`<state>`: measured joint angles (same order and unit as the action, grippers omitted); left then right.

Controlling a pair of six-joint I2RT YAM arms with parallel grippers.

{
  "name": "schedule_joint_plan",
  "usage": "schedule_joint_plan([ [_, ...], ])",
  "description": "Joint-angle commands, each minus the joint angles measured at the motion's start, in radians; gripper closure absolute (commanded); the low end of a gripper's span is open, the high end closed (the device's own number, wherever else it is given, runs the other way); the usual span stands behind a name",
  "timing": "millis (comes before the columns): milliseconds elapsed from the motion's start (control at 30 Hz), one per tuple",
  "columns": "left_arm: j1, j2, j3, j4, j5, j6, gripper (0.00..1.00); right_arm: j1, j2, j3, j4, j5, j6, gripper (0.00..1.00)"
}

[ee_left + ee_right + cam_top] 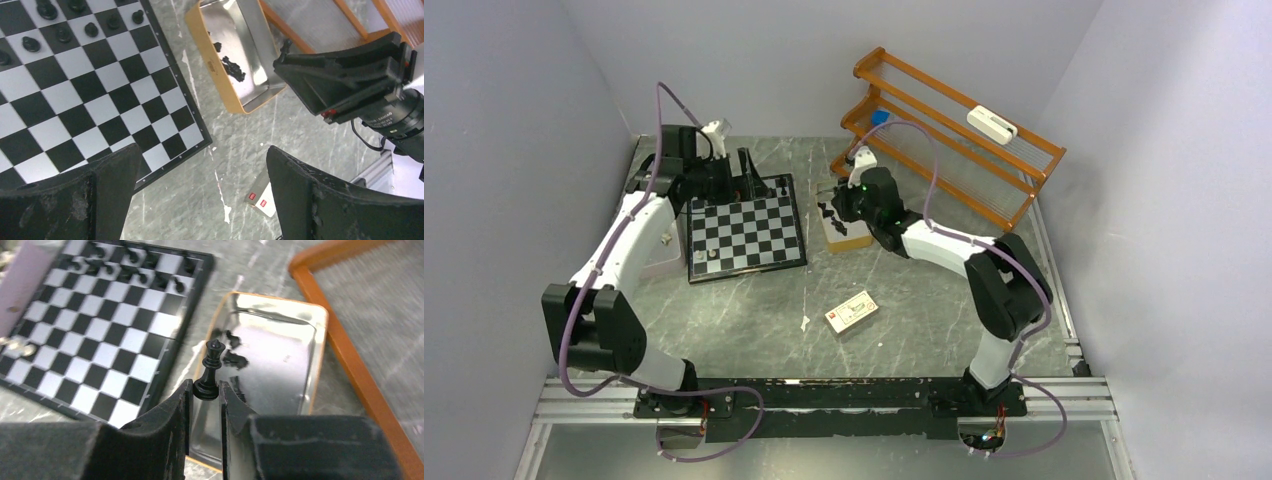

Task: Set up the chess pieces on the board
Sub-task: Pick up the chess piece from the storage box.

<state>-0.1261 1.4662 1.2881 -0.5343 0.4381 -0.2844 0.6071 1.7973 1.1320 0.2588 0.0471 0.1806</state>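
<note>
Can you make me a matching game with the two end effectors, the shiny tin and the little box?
Things:
1. left end effector
2. right end effector
3. tin
4. little box

States:
A. lies on the table between the arms
B. pinches a black chess piece
C. wide open, holding nothing
D. has a few black pieces inside

Pairs: 1-C, 2-B, 3-D, 4-A

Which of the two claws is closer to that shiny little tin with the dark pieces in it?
Right. The right gripper hangs over the tin, pinching a black chess piece; the left gripper is open above the board, away from the tin.
</note>
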Motion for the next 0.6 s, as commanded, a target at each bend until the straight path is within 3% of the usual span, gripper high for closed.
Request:
schedule_joint_plan([
  [0,-0.007,0.016,0.043,-0.029,0.119,0.008,0.0,0.01,-0.074,-0.078,0.199,-0.234,-0.051,0.83],
  [100,-0.008,0.018,0.029,-0.016,0.158,-0.001,0.11,0.032,-0.103,-0.123,0.264,-0.289,-0.068,0.83],
  [333,-0.053,0.052,0.015,-0.014,0.237,0.01,0.14,0.096,-0.14,-0.15,0.331,-0.373,-0.112,0.82],
  [567,-0.083,0.078,-0.005,0.023,0.313,-0.002,0.24,0.152,-0.154,-0.151,0.35,-0.38,-0.15,0.82],
])
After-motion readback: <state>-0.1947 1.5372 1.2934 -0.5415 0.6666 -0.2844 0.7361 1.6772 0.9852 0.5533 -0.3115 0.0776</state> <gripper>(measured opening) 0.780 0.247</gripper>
